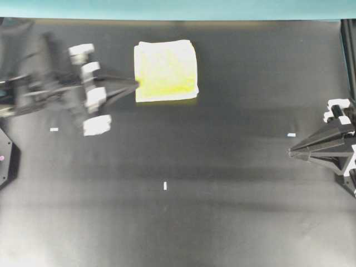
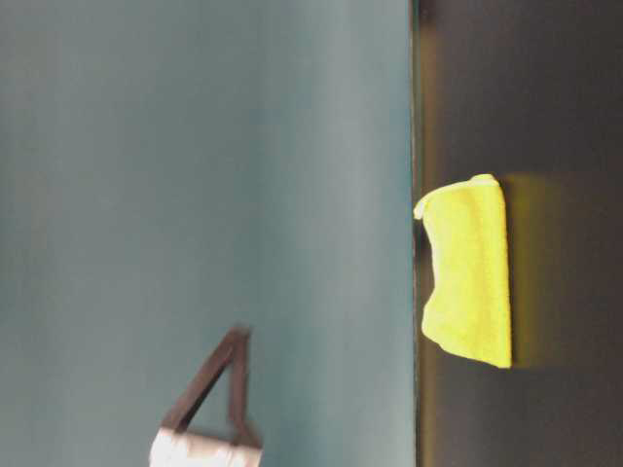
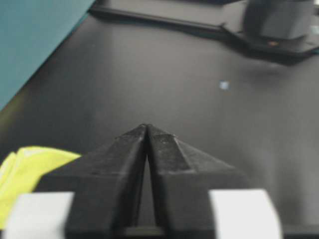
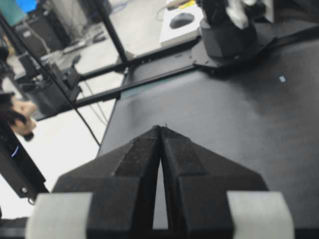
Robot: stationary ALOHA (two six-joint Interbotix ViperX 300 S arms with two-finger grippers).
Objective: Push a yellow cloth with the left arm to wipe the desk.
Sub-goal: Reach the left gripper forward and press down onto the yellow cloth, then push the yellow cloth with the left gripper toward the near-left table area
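left tool (image 1: 133, 84): tips pressed together, holding nothing, in the air, clear of yellow cloth (image 1: 166, 70) ahead on worktop (image 1: 222, 167); right tool (image 1: 292, 151): likewise narrow.

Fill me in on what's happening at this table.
The slim black jointed left arm's pincer, shut to a point, hovers in the air, clear of the soft folded yellow cloth, which lies flat on the matte black desk near the teal strip. It looks set to push the cloth across for a wipe. The right pincer, also shut, is parked at the far side, holding nothing.
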